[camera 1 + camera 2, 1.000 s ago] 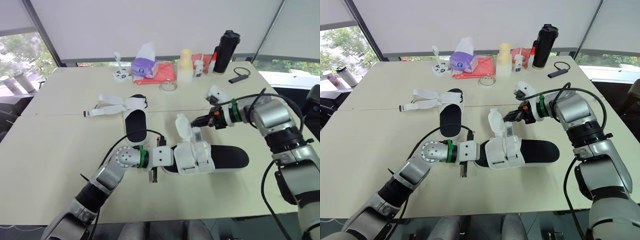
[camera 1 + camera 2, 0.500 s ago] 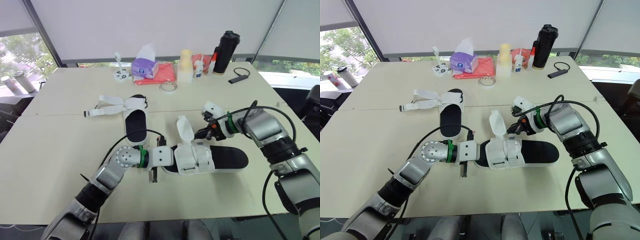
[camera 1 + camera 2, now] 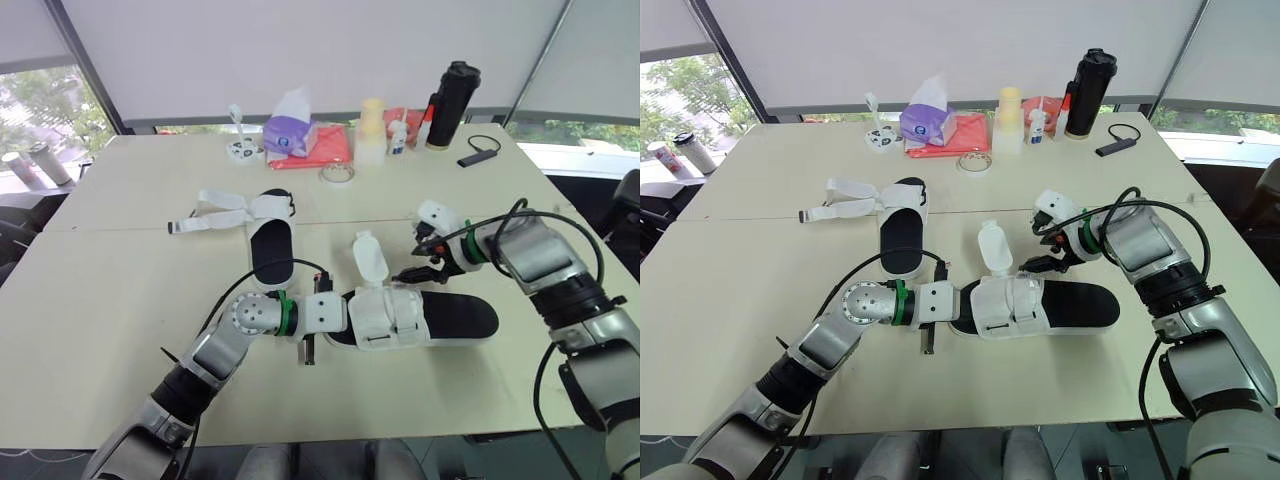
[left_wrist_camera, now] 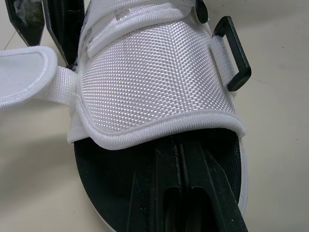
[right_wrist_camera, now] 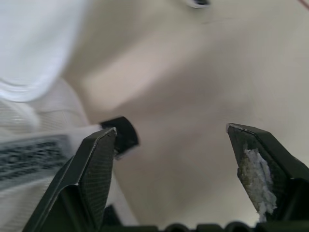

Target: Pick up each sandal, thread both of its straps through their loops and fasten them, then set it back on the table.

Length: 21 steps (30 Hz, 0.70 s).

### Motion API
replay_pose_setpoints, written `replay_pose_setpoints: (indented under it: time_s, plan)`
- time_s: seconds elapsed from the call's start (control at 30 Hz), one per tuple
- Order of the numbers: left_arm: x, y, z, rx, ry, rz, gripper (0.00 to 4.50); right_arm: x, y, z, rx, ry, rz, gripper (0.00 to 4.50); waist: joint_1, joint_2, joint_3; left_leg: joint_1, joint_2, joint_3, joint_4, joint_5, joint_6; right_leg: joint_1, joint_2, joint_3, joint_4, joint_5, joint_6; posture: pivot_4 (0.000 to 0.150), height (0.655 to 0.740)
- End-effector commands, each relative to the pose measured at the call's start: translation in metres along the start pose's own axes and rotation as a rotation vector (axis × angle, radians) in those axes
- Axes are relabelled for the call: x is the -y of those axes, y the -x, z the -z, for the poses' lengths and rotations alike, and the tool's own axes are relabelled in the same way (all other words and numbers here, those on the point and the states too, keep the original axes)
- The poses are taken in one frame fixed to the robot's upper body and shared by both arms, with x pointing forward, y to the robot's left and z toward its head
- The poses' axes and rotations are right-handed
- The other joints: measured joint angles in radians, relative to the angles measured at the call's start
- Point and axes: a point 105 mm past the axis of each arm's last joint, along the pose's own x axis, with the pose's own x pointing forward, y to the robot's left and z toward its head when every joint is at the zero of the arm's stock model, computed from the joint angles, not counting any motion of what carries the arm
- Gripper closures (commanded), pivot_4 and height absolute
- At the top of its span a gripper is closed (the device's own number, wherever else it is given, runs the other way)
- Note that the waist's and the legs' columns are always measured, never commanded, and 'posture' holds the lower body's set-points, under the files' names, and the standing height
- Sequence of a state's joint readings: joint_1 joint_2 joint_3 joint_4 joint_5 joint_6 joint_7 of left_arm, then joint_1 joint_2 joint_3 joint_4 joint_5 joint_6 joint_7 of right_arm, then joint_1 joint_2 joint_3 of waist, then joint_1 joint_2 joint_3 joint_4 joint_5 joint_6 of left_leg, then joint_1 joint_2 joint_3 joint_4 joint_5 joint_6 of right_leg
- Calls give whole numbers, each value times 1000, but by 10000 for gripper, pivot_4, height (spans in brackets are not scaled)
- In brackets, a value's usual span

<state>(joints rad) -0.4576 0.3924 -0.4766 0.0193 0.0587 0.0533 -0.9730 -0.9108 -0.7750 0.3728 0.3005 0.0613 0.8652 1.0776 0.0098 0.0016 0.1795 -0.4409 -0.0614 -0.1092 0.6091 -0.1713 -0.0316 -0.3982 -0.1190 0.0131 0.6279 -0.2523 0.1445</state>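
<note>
**Robot braces sandal on counter**

Head view: the left arm reaches across the counter [image 3: 120,300] into the sandal [image 3: 455,318], and the bent right arm hovers at its straps.
Left wrist: the left end effector [image 4: 193,193] lies closed under the upper.
Right wrist: the right end effector [image 5: 171,130] gapes wide beside the black-tipped strap end.

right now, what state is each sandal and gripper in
near sandal: lying flat, one strap raised, unfastened
far sandal: lying flat, straps splayed open
left gripper: shut, tucked under near sandal's front band
right gripper: open, empty, beside near sandal
black bottle: upright, lid on
</note>
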Motion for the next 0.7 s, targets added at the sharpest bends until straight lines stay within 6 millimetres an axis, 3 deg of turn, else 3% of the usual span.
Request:
replay_pose_setpoints:
  time_s: [0.03,0.17,0.33,0.47,0.7]
  plan:
    - [22,-5,25,-93,62,79,45000,21,31,-33,123,-9,98,4769,0,0,0,0,0,0,0,0,0,0,0,0,0,0,0,1500,7296]
    - [22,-5,25,-92,62,78,45000,13,42,-57,216,-87,31,4769,0,0,0,0,0,0,0,0,0,0,0,0,0,0,0,1500,7296]
    - [23,-6,25,-91,60,78,45000,-24,45,-86,351,-299,-234,4769,1,0,0,0,0,-1,0,0,0,0,0,0,0,0,0,1500,7296]
    - [23,-6,25,-90,60,76,45000,-45,42,-81,313,-358,-324,4769,3,0,0,-1,0,-2,0,0,0,-1,0,0,1,0,0,1500,7296]
    - [21,-8,25,-88,58,71,45000,-54,27,-65,259,-384,-345,4769,1,0,0,-1,-1,-1,0,0,0,-1,0,0,1,-1,-1,1500,7296]
